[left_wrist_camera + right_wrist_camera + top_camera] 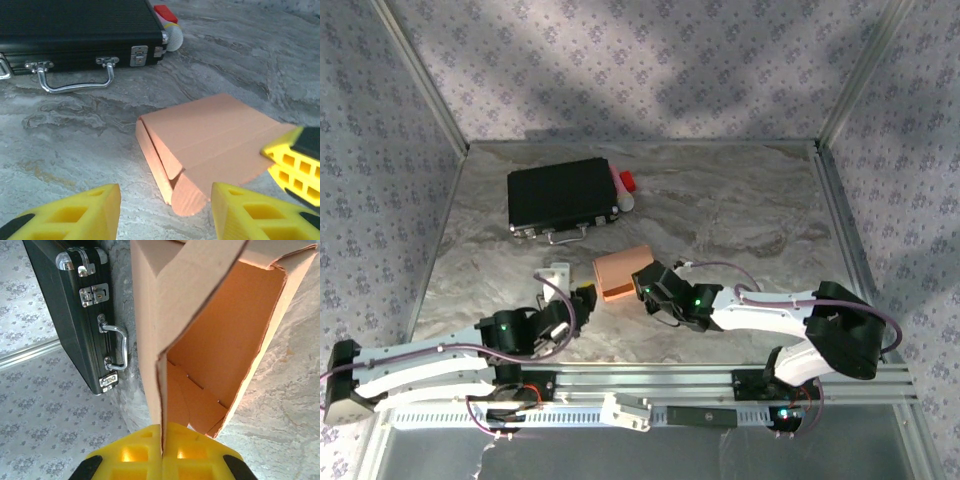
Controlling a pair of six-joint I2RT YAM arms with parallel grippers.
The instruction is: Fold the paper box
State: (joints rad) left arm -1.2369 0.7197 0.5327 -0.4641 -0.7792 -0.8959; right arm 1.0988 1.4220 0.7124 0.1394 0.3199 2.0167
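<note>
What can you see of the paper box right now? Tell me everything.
The paper box is salmon-orange thin cardboard, partly folded into a low rectangular shell lying flat on the marbled table. Its top panel shows a crease line. A rounded tuck flap sticks out loose at one end, just ahead of the open left gripper; contact is unclear. The other end gapes open, showing inner tabs. The right gripper is shut on one wall's edge.

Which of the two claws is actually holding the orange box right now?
The right claw: it is pinched shut on a thin wall of the paper box. The left claw is open, spread wide near the box's rounded flap.
</note>
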